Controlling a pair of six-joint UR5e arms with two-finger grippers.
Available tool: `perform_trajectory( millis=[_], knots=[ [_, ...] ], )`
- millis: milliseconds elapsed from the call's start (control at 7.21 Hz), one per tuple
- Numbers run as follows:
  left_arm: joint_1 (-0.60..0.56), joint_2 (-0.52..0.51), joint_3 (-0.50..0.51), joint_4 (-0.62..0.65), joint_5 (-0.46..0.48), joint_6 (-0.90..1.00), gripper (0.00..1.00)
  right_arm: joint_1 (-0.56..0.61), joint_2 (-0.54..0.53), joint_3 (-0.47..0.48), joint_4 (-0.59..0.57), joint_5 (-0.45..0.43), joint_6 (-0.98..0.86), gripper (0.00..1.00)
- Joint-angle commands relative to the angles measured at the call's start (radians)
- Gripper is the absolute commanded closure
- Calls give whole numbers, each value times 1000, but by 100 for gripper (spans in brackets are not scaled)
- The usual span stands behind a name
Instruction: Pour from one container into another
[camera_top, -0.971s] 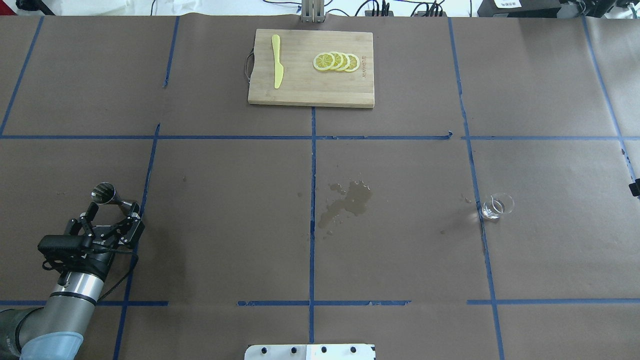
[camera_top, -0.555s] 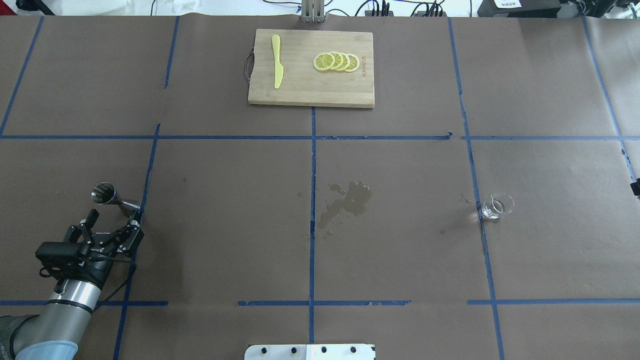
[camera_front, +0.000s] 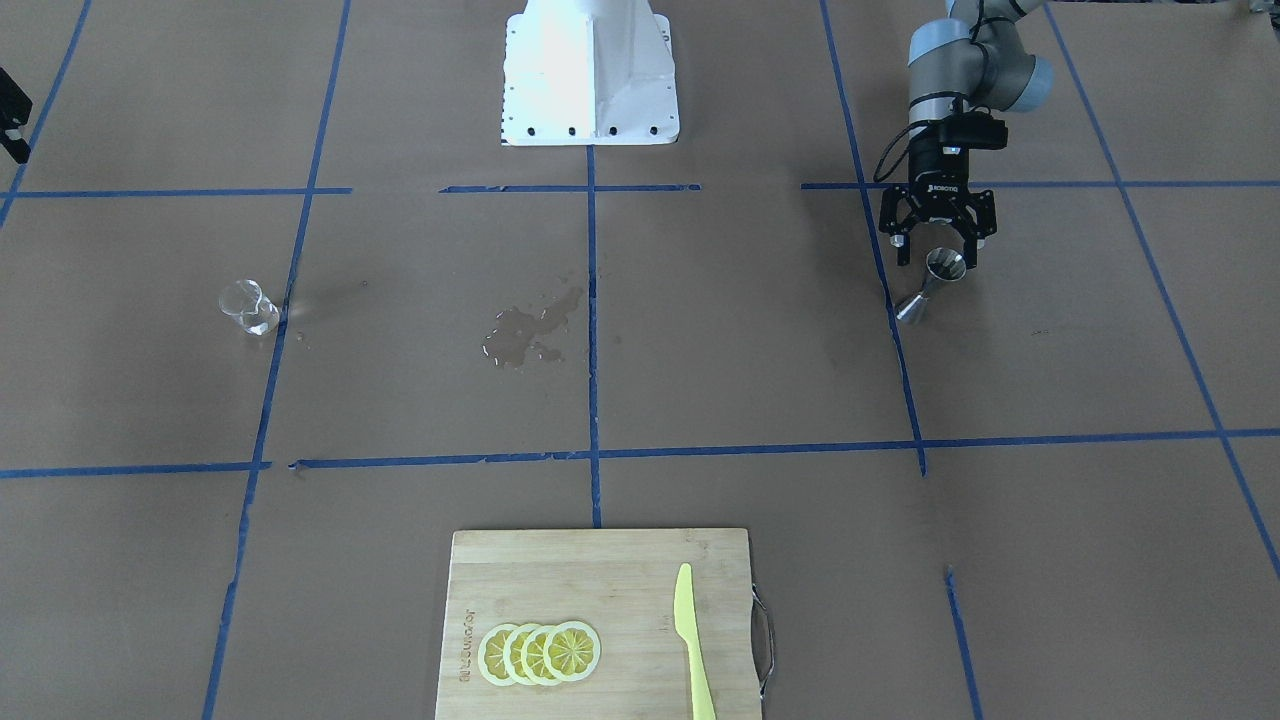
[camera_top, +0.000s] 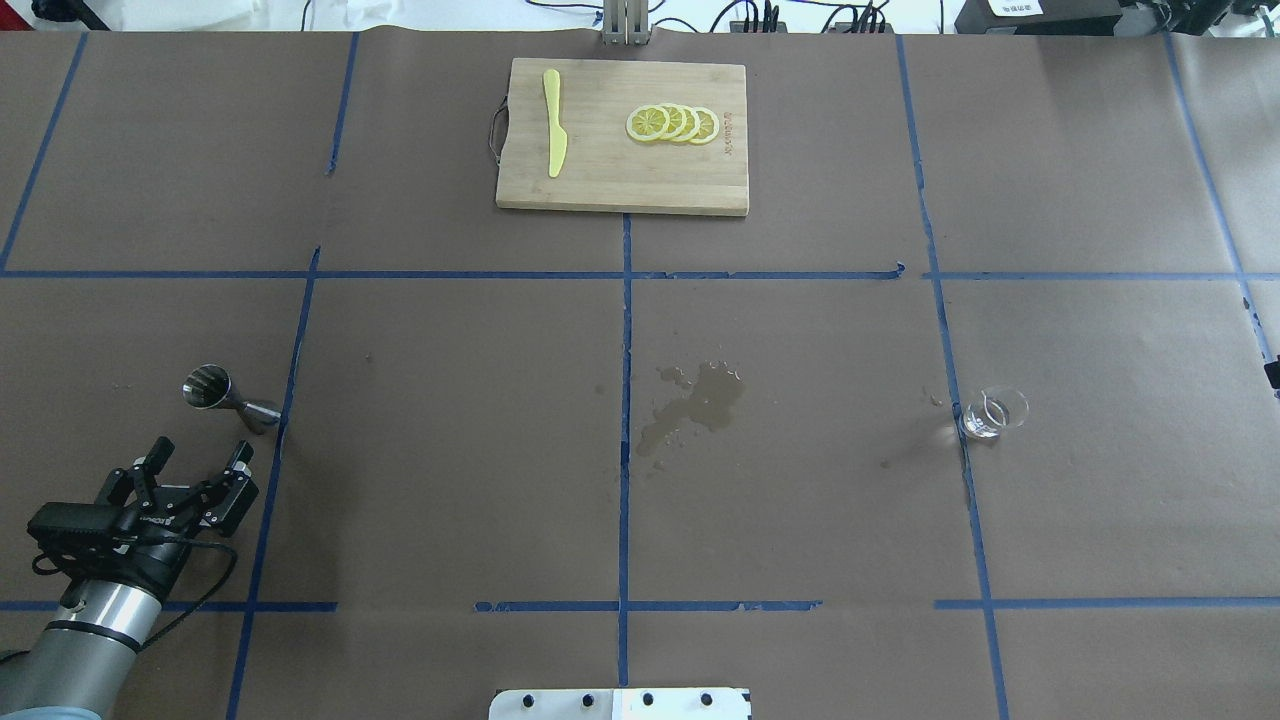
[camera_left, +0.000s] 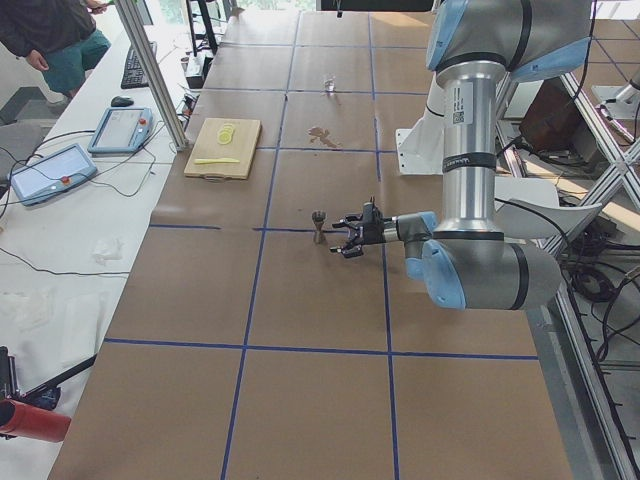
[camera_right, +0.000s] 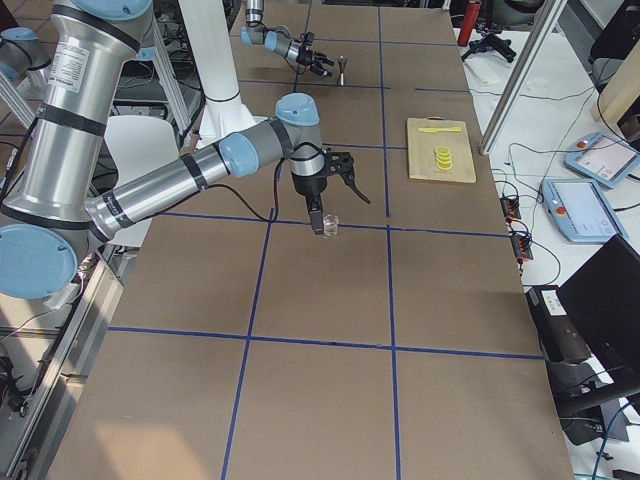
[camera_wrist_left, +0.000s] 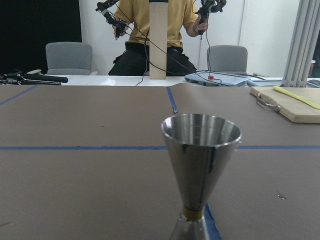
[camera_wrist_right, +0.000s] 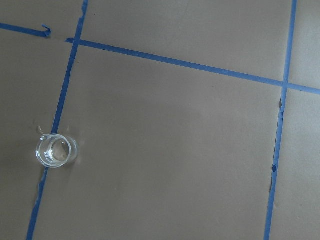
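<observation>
Standing upright and free on the left part of the surface (camera_top: 420, 480), the jigger (camera_top: 228, 397); just short of it, the left hand (camera_top: 195, 470), fingers spread apart and holding nothing. Sitting well apart on the far right, beside a blue tape line, the glass cup (camera_top: 993, 413), upright, with what may be a little clear liquid at the bottom, though too small and transparent to say for sure. Hanging above the cup in the right side view only, the right hand (camera_right: 330, 195), its fingers spread apart. Lying between the two vessels, a wet spill (camera_top: 693, 403). Judging from this layout: either a pour already finished and both vessels set back down, or none begun; nothing held, nothing tilted. Unused at the back, a cutting board (camera_top: 600, 190) with lemon slices (camera_top: 672, 123) and a yellow knife (camera_top: 554, 122).
</observation>
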Motion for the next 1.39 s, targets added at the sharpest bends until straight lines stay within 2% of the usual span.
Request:
perform_trajectory(
  millis=[0,416,1249],
  knots=[
    [29,10,-2,-32,3,0,0,2,0,1,0,0,0,0],
    [84,10,-22,-81,12,-1,0,2,0,2,0,0,0,0],
    [230,8,-49,-252,136,0,0,5,0,5,0,2,2,0]
  ],
)
